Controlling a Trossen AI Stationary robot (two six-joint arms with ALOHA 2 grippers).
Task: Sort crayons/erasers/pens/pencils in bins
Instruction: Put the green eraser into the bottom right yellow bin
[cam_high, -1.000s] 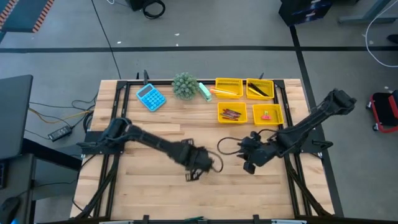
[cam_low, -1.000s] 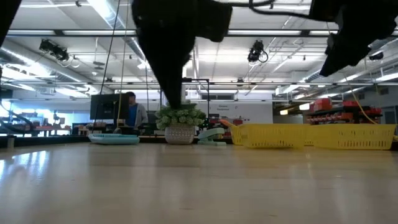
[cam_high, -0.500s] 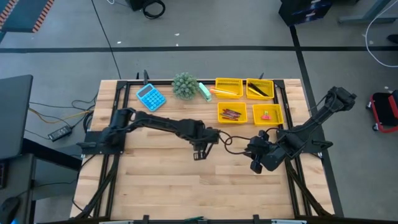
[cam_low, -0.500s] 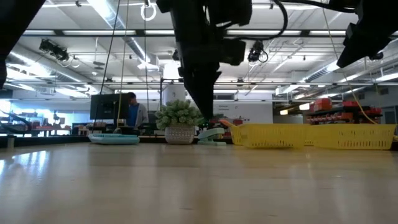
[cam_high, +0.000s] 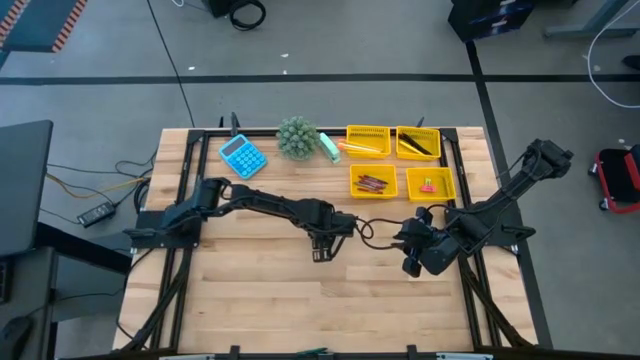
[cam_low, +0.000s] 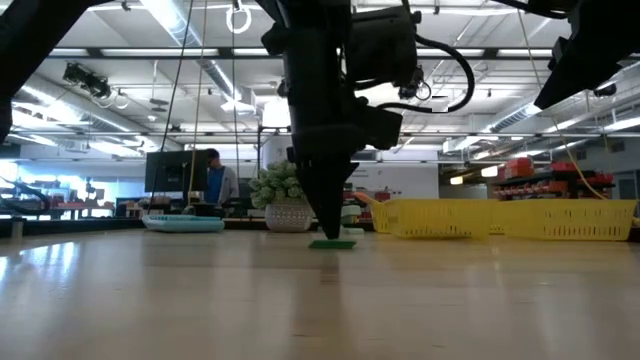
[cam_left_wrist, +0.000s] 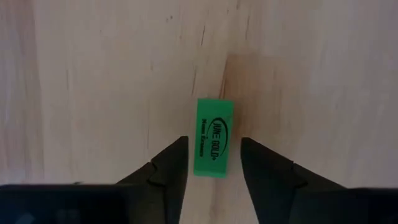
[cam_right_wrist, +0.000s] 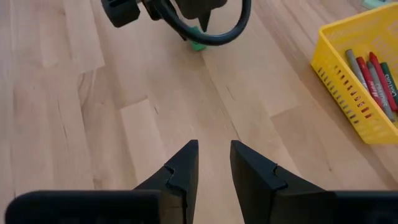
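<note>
My left fingers (cam_left_wrist: 211, 163) parted, straddling green eraser (cam_left_wrist: 214, 137), clear gaps each side, no grip. Eraser flat on bare worktop (cam_high: 250, 290), mid-worktop, well apart from bins (cam_high: 401, 163), at 8 o'clock from them. My right fingers (cam_right_wrist: 212, 163) parted, narrow gap, nothing held; hovering at 3 o'clock from eraser. Crayons (cam_right_wrist: 372, 70) in near bin, at 1 o'clock from eraser.
</note>
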